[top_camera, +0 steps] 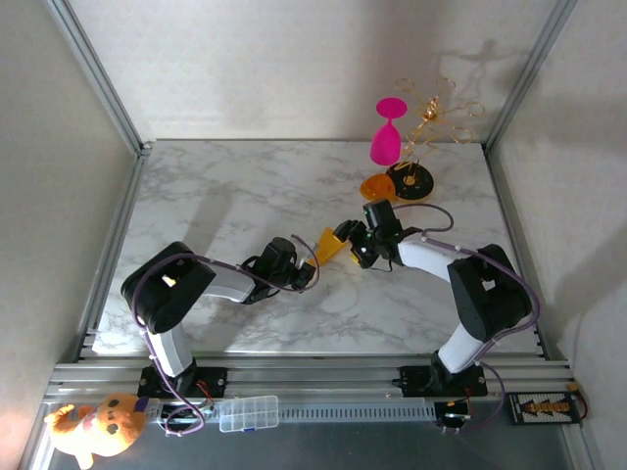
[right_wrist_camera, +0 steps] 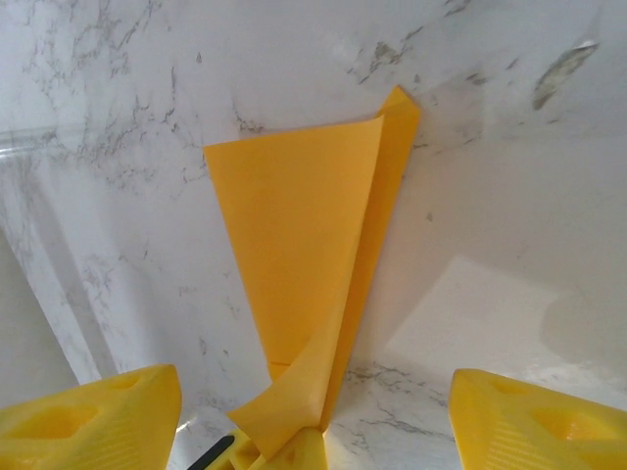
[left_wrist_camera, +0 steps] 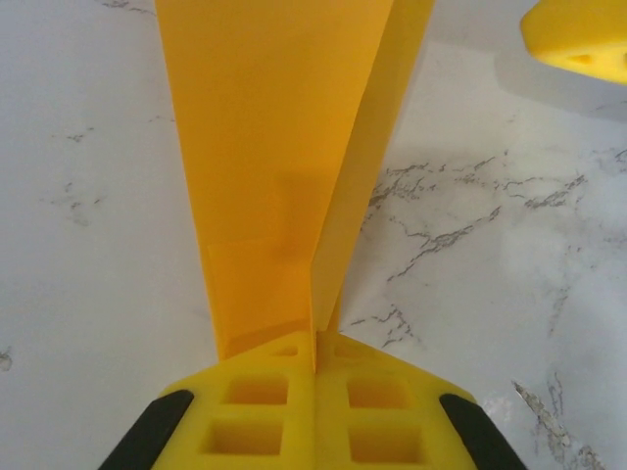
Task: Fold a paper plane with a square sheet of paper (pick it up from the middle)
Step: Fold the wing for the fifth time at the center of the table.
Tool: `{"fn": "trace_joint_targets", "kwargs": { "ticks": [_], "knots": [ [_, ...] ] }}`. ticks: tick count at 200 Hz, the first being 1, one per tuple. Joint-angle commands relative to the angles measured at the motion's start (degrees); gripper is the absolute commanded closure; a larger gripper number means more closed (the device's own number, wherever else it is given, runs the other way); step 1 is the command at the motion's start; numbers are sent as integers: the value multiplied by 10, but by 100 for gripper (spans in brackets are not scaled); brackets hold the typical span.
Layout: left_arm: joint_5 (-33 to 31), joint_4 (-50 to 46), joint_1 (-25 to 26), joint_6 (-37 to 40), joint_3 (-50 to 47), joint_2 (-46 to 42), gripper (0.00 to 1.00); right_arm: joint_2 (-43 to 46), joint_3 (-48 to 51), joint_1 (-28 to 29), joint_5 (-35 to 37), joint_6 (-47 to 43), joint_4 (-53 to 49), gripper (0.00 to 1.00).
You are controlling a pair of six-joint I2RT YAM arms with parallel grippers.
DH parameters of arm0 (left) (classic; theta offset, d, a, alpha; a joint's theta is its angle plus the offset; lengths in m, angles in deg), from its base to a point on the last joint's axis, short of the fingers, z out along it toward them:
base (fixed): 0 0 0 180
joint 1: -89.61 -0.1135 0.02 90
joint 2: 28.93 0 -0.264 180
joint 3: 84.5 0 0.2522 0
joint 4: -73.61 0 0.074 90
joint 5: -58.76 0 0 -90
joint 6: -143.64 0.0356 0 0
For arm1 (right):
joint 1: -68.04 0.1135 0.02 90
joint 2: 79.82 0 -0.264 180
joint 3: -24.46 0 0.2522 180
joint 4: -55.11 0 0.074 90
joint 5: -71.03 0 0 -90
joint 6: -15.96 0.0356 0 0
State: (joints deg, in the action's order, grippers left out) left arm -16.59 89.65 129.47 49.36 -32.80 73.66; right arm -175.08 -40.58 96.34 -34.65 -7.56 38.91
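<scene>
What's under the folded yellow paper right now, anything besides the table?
Bare marble table shows around the folded paper, whose narrow end the left gripper pinches. The patch directly beneath is covered, so nothing there can be checked.

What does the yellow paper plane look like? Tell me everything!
The paper plane is thin, matte yellow-orange paper, creased into a narrow wedge with one fold standing up along its middle. The left gripper, shut, pinches its narrow end; the wide end fans out over the white marble table.
</scene>
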Motion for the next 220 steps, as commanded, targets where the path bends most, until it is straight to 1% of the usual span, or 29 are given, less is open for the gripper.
{"fn": "trace_joint_targets", "kwargs": {
  "ticks": [1,22,62,86,112,151,198,211,220],
  "knots": [
    [8,-9,-4,14,2,1,95,-23,-26,5,-22,-9,-17,27],
    [1,3,-1,36,-5,-5,94,-42,-38,13,-32,3,-23,27],
    [-51,3,17,89,-10,-23,93,-75,-53,30,-44,19,-31,28],
    [-90,-5,30,124,-9,-30,93,-77,-43,36,-49,31,-25,36],
    [-125,-9,44,155,-9,-34,92,-75,-31,37,-49,40,-25,42],
    [-189,-13,72,202,-10,-35,90,-71,-30,37,-53,47,-27,45],
    [-216,-12,91,221,-4,-28,88,-66,-30,37,-52,52,-35,51],
    [-219,-9,93,220,-6,-25,87,-63,-30,37,-49,52,-38,54],
    [-220,-9,93,219,-6,-25,86,-61,-30,37,-48,52,-38,59]
  ]
}}
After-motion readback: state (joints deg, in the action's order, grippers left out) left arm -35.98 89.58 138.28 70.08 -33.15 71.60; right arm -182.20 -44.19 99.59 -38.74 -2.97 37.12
